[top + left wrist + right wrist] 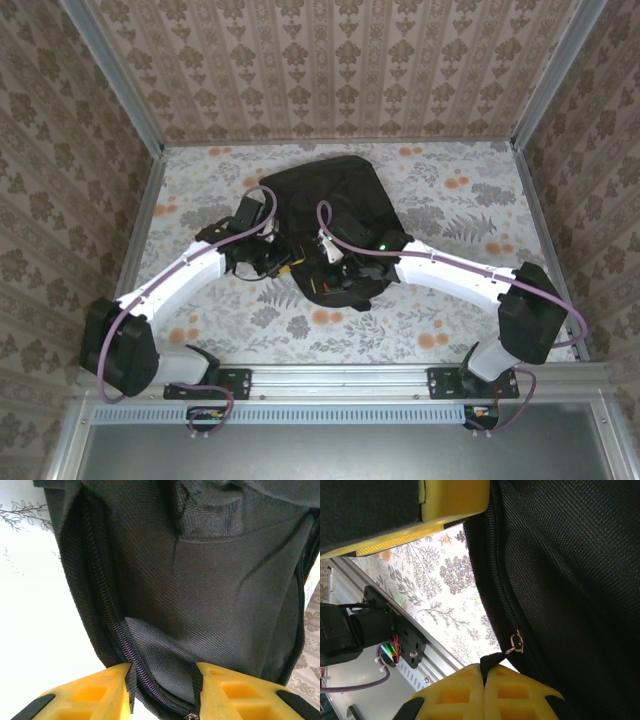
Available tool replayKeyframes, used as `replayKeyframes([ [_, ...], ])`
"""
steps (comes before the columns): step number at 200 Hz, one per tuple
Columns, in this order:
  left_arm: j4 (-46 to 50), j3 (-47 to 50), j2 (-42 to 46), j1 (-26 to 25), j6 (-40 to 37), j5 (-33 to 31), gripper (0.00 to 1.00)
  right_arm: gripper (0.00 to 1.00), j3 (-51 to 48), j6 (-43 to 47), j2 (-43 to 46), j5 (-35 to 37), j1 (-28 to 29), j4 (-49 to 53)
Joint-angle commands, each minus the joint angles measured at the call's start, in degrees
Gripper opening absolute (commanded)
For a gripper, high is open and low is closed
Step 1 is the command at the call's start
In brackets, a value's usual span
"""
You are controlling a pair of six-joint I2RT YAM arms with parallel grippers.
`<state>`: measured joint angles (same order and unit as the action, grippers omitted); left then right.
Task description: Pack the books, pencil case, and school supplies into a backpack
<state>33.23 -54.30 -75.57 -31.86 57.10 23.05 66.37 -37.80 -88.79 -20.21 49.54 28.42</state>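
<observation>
Your large black fabric backpack (330,225) lies mid-table, zip partly open. The left gripper (162,692) straddles its zip edge, part-open; the right gripper (485,680) pinches the zip's pull tab. No supplies visible; packing apparently remains.

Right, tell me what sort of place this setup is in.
Likely a purpose-built robot test booth, not a real room: patterned wallpaper panels in aluminium framing enclose a floral-covered table, with two arms bolted to a rail and a black backpack staged between them.
</observation>
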Motion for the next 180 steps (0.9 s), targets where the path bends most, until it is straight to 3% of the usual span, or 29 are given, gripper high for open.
replayKeyframes([
  [1, 1.61, 1.51, 1.65, -0.49, 2.09, -1.34, 0.38, 0.00, -0.62, -0.54, 2.57, -0.89, 0.02, -1.80],
  [58, 3.16, 5.72, 8.24, 0.44, 2.64, -3.50, 0.42, 0.00, -0.45, -0.34, 1.70, -1.09, 0.01, -2.13],
  [141, -4.21, 4.98, -0.05, 0.97, 3.20, -1.52, 0.39, 0.00, -0.54, -0.76, 1.31, -3.30, 0.10, -3.08],
  [160, -4.74, 4.14, -1.56, 1.48, 2.61, -1.18, 0.33, 0.00, -0.88, 0.37, 1.17, -2.19, 0.23, -2.01],
  [180, -4.84, 3.85, -2.04, 2.63, 1.66, -1.67, 0.18, 0.00, -1.86, 0.86, 1.48, -1.01, 0.27, -1.29],
])
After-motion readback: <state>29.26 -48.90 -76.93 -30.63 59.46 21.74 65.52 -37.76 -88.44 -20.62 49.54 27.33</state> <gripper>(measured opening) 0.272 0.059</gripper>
